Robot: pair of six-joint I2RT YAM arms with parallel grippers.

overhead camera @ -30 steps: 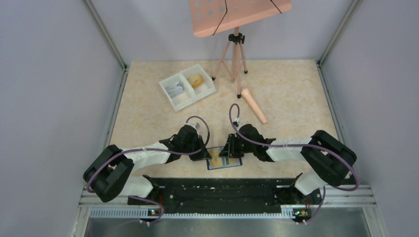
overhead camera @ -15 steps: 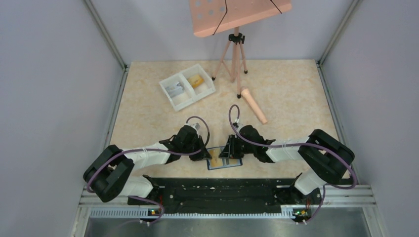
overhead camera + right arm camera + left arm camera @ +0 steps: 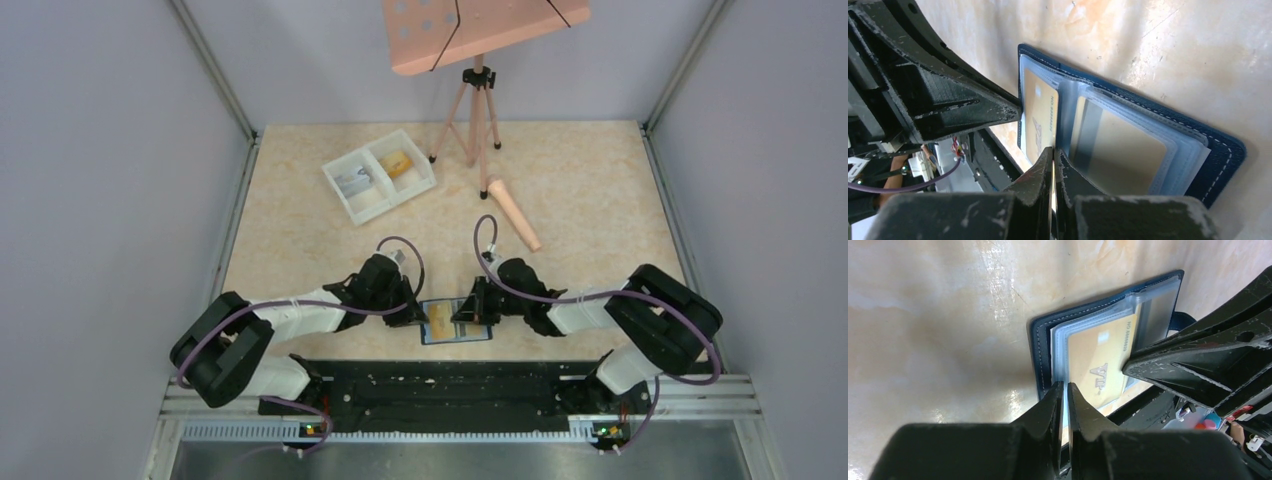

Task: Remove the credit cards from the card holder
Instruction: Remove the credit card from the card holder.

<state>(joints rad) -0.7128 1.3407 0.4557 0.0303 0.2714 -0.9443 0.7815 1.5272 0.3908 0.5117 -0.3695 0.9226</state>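
Near the front edge of the tabletop (image 3: 300, 240), the left gripper (image 3: 1064, 386) pinches a clear sleeve at the edge of the open blue card holder (image 3: 1041, 340). A yellow credit card (image 3: 1098, 362) sits in its pocket. The right gripper (image 3: 1054, 151) has its fingers pressed together at that card's edge; whether they truly hold it is unclear. The pull should probably run straight along the sleeve, with the left gripper anchoring the holder.

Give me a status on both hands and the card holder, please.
Left hand shut on card holder sleeve edge. Right hand shut on yellow credit card, in its sleeve. Holder lies open; nothing blocking.
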